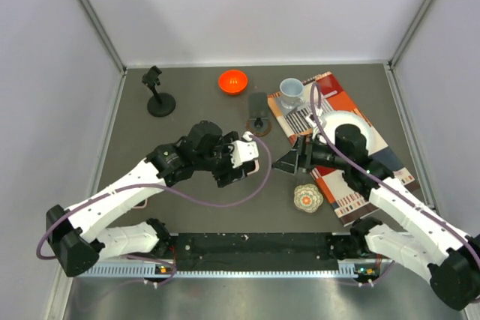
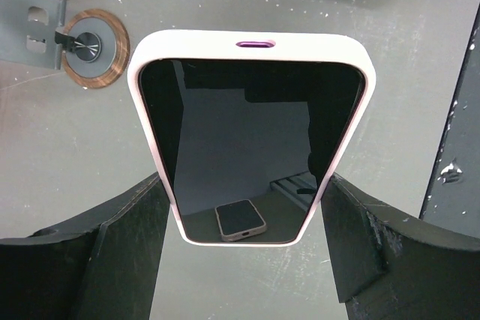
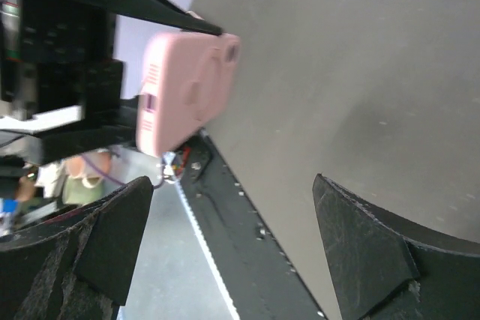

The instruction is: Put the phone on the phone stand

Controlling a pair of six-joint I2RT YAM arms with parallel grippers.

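The left tool (image 2: 244, 211) is clenching the pink-cased, black-screened smartphone (image 2: 247, 133) by its long edges, holding it between its fingers above the dark grey desk (image 2: 225, 5). The right tool (image 3: 232, 207) is hanging released and empty-jawed, with the smartphone's pink back just ahead of it.

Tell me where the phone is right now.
In the top view the phone is near the middle of the table, gripped in the left arm's jaws, with the right arm's open jaws to its right and a round wooden base behind it.
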